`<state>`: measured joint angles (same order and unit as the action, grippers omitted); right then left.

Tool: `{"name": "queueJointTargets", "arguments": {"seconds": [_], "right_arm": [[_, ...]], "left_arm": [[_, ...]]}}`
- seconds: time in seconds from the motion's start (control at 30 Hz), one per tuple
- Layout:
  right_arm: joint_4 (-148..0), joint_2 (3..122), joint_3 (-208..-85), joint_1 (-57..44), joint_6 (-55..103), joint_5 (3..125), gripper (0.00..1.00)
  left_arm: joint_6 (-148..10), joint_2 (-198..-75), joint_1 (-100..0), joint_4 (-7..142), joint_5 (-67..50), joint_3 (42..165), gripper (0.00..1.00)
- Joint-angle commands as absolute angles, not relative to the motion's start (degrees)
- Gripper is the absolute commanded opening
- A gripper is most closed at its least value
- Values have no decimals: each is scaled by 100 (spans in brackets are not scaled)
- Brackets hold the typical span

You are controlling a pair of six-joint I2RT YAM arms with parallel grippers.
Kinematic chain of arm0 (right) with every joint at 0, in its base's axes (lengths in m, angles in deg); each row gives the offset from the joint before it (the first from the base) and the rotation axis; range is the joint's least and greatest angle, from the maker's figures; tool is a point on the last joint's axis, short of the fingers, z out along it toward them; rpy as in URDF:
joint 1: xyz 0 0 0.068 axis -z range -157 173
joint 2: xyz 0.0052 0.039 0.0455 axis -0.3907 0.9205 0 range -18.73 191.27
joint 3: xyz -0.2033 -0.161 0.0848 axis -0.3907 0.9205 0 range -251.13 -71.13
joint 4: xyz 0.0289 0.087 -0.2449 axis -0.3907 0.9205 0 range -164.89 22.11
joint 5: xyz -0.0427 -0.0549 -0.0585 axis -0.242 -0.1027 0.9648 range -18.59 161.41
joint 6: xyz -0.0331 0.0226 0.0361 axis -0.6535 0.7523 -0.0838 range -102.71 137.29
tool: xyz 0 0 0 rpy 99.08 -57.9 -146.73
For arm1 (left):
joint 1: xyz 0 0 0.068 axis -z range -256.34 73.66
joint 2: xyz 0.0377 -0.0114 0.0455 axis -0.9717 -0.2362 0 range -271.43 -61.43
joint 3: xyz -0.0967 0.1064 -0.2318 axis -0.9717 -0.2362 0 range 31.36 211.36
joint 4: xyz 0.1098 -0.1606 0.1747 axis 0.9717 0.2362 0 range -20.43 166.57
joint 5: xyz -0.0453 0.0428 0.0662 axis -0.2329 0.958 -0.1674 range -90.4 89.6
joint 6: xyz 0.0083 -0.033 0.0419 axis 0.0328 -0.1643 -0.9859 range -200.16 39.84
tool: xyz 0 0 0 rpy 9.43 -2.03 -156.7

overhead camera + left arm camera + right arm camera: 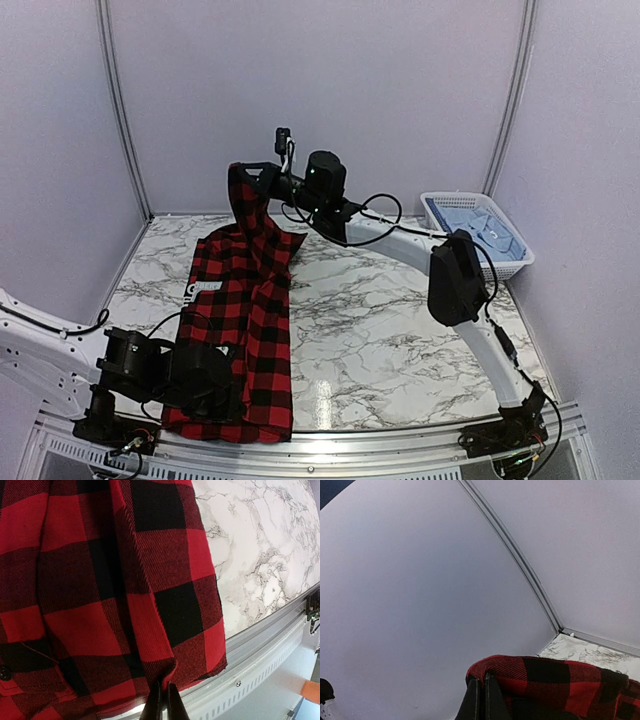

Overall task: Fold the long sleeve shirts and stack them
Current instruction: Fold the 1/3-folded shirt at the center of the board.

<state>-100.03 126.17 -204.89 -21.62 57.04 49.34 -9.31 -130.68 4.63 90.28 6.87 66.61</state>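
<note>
both pinch the red-and-black shirt (245, 300): right gripper (247, 172) holds one end high above the table (400, 320), left gripper (162, 700) the hem at the table's near edge. first fold, likely; next, lower the raised end onto the shirt's far end.

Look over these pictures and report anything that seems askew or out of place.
The red-and-black check shirt is not flat: the right claw holds its far end up off the marble table, so the cloth hangs rumpled, while the left claw pinches the near hem at the table's front edge. Nothing looks spilled or torn.
</note>
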Motion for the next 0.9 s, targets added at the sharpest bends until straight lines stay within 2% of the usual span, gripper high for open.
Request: {"name": "queueJointTargets", "arguments": {"seconds": [0.0, 0.87], "right_arm": [[-10553, 12751, -20867, -2284, 6103, 4769, 0], [-11470, 13282, -20943, -2339, 7078, 4094, 0]], "left_arm": [[-608, -12636, 508, 9441, 922, 6516, 0], [-381, -12680, 631, 9558, 834, 6310, 0]]}}
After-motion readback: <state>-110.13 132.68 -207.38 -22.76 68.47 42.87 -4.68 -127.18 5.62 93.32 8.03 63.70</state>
